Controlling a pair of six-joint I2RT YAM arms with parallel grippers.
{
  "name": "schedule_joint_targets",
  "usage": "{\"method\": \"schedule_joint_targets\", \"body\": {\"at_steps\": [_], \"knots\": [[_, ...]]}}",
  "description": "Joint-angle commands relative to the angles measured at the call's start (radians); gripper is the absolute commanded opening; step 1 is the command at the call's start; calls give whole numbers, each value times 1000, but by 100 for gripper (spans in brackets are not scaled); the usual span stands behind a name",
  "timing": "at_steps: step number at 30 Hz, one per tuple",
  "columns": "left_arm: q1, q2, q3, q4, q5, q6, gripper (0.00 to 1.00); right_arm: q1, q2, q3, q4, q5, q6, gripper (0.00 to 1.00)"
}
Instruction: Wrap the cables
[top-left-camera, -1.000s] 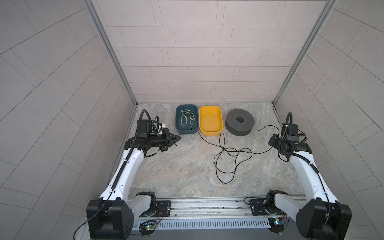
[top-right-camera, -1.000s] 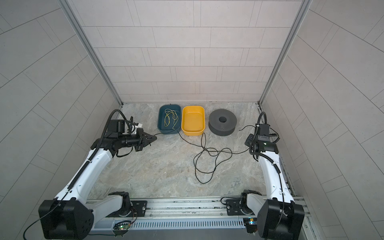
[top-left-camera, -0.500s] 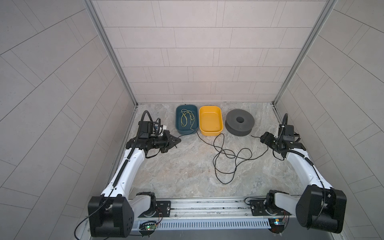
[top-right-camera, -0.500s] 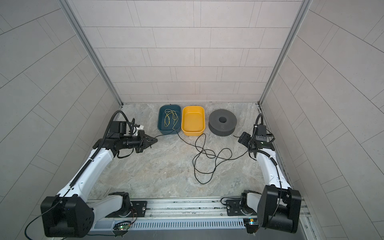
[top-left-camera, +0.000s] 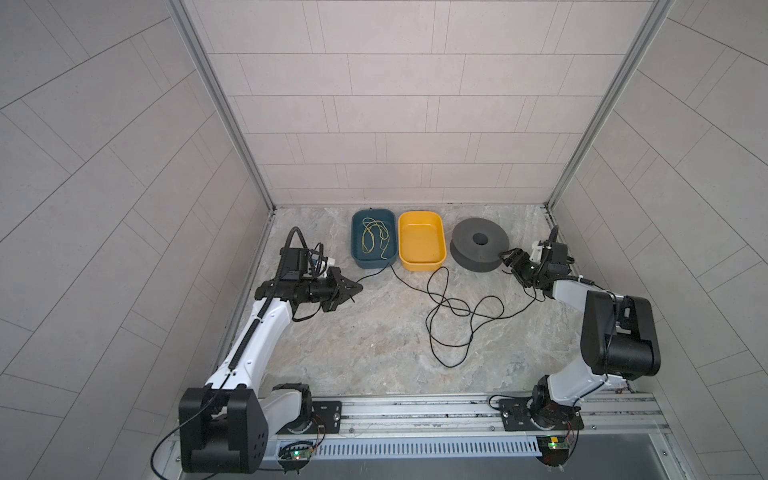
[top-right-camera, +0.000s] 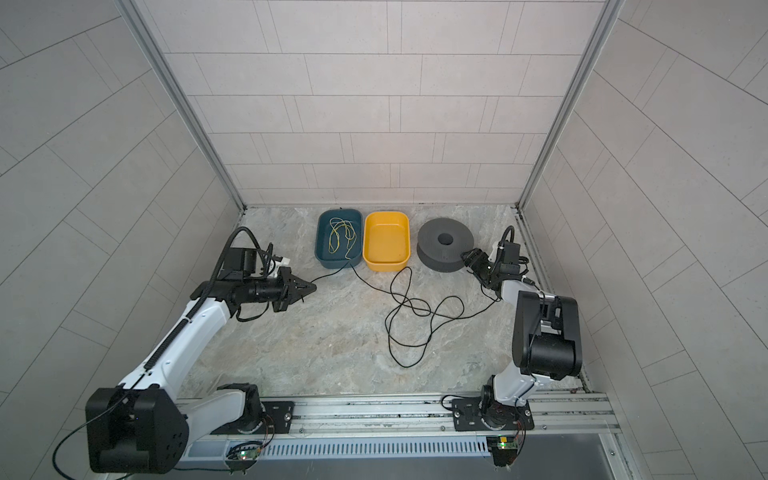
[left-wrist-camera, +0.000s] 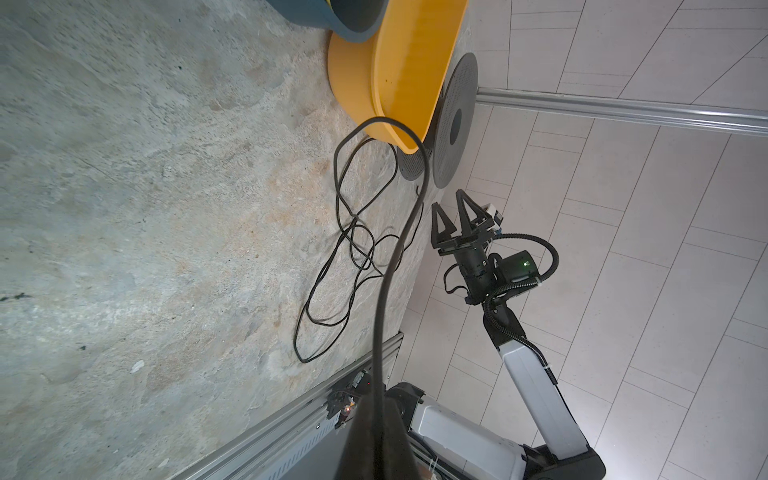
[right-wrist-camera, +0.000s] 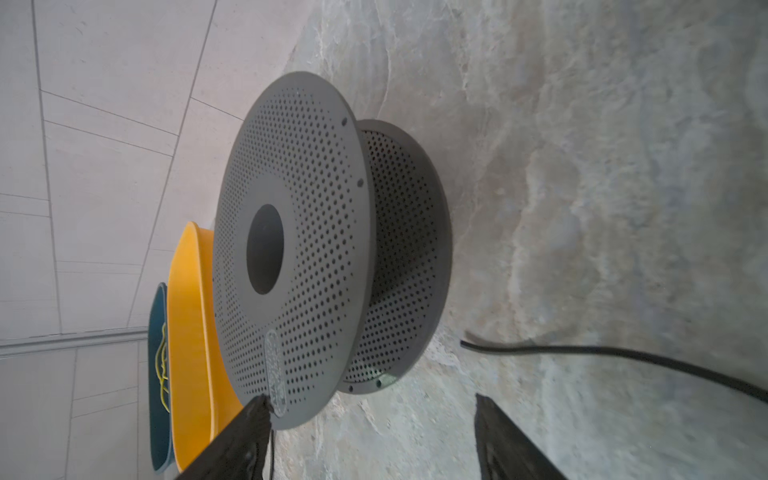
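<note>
Black left gripper (top-left-camera: 356, 286) is clamped shut on one end of the cable (left-wrist-camera: 380, 320). The left wrist view shows it coming straight out from between the pinched fingertips. From there the cable arcs up off the floor (top-left-camera: 353, 353) and passes just in front of the blue tub (top-left-camera: 372, 262). Then it drops into a loose mess of overlapping loops mid-floor, in front of the yellow tub (top-left-camera: 422, 266) and the spool (top-left-camera: 465, 251).

Out of that tangle one strand heads right, toward the right gripper (top-left-camera: 512, 261). That one's spread wide and holding nothing, sitting low just beside the spool. In the right wrist view both fingers (right-wrist-camera: 245, 436) are well apart. One is right up by the rim of the spool's top flange, can't tell if it's touching. The cable's far end lies flat on the floor just beside the bottom flange, touched by neither finger.

Back row in both top views, left to right: blue tub, yellow tub, spool, and the tubs touch. A thin yellow-green cord (top-right-camera: 343, 237) sits loosely coiled in the blue tub.
</note>
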Motion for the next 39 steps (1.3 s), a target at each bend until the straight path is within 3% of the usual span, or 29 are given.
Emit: {"method": "schedule_joint_targets", "body": {"at_steps": [1, 7, 11, 21, 27, 31, 39], "knots": [[5, -24, -14, 4, 8, 11, 0, -2, 67, 23, 221, -62, 113, 74], [6, -37, -19, -10, 4, 13, 0, -3, 253, 18, 548, -114, 297, 66], [5, -53, -26, -34, 3, 21, 0, 1, 302, 22, 661, -119, 348, 61], [5, -121, -102, -53, -4, 13, 0, 0, 434, 50, 940, -154, 499, 34], [5, -138, -100, -74, -7, 19, 0, 0, 453, 50, 935, -157, 494, 11], [5, -138, -99, -76, -14, 19, 0, 0, 434, 46, 934, -157, 491, 1], [5, -144, -125, -92, -6, 37, 0, 7, 274, 20, 825, -152, 429, 0]]}}
